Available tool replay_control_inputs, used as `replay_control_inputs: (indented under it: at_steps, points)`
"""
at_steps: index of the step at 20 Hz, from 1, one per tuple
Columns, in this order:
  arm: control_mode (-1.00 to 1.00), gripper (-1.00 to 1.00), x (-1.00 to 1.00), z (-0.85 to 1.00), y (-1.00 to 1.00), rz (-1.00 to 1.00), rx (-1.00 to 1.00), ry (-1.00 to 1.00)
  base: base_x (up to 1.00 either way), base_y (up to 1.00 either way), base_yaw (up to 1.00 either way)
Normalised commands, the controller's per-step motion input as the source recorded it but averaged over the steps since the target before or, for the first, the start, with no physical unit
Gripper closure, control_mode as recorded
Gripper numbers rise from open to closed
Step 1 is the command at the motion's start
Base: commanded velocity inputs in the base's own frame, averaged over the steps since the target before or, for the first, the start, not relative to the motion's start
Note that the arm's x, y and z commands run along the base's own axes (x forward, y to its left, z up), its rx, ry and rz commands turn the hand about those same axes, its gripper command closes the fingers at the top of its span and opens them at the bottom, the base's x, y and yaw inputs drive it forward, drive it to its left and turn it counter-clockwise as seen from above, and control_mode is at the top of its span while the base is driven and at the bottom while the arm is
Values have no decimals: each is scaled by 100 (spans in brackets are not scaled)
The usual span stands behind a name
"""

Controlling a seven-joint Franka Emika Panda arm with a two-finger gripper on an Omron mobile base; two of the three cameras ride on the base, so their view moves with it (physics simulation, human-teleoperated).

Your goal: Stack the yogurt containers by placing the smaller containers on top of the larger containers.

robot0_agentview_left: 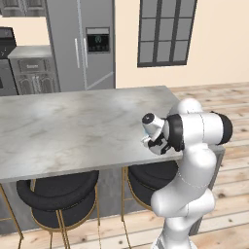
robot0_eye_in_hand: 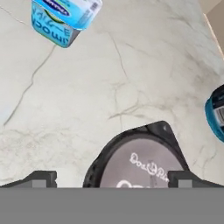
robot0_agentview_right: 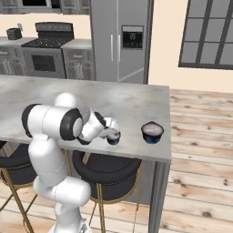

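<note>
In the hand view the dark cup [robot0_eye_in_hand: 140, 162] is cut off below, the light-blue cup [robot0_eye_in_hand: 61, 19] by the top edge, another blue-sided cup [robot0_eye_in_hand: 216, 113] at right.

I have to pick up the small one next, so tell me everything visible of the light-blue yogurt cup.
The light-blue yogurt cup is a small squarish tub, plastic by its look, with a paler band and dark blue lettering on its wall. It sits on the veined marble counter, partly cut off by the picture's edge. Nothing touches it; the open tool hangs apart from it, over a dark-lidded cup.
</note>
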Motion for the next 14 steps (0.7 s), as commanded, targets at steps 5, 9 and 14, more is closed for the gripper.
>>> replay_control_inputs:
  at_steps: [5,9,14]
  points:
    - [-100,-100,9,-20,-6,0,0,0,0,0,0]
    - [-100,-100,0,-18,-16,0,0,0,0,0,0]
    - [-100,100,-10,-24,-31,-1,0,4,0,0,0]
